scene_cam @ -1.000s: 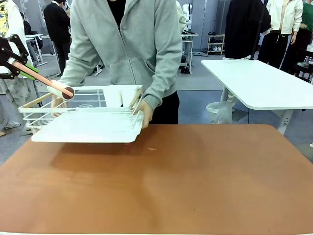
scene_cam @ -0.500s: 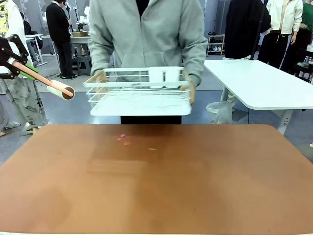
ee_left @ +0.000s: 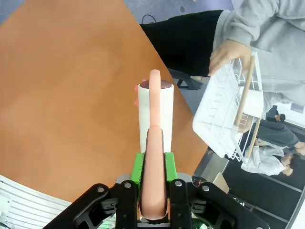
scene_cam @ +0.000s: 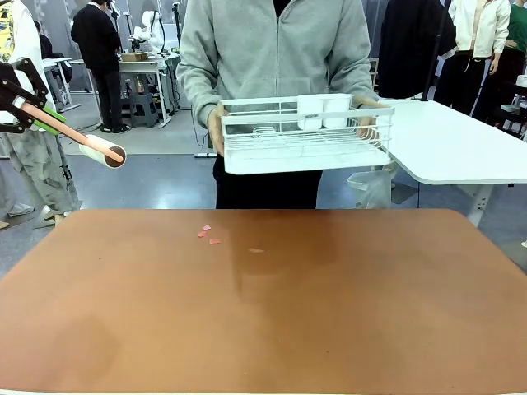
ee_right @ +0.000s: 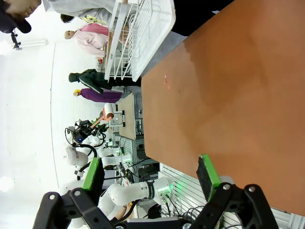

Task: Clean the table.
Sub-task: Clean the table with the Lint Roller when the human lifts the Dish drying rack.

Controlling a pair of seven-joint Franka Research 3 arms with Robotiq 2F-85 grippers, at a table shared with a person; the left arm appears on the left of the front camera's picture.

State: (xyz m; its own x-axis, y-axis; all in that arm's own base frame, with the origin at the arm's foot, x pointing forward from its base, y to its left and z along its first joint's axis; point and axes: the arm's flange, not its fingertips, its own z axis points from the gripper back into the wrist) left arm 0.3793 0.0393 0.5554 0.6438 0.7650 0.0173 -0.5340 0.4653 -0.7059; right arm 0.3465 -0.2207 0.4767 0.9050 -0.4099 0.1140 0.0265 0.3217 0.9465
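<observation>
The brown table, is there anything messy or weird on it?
Yes. A few tiny pink-red scraps lie scattered on the table, near its far edge and left of the middle. They stand out against the smooth brown top. They are too small to tell what they are.

Here we are in a lab, a big open test hall by the look of it. A grey floor [scene_cam: 148, 177] runs well back, with the table [scene_cam: 263, 313] up front and a white-topped table [scene_cam: 445, 140] on white legs just past its far corner. Farther off stands a metal workbench [scene_cam: 144, 70] with a box and gear on top, and there's a low shelf rack [scene_cam: 363, 74] too. Bystanders [scene_cam: 97, 45] stand about between the stations: no home, no shop, plainly a working research space.
</observation>
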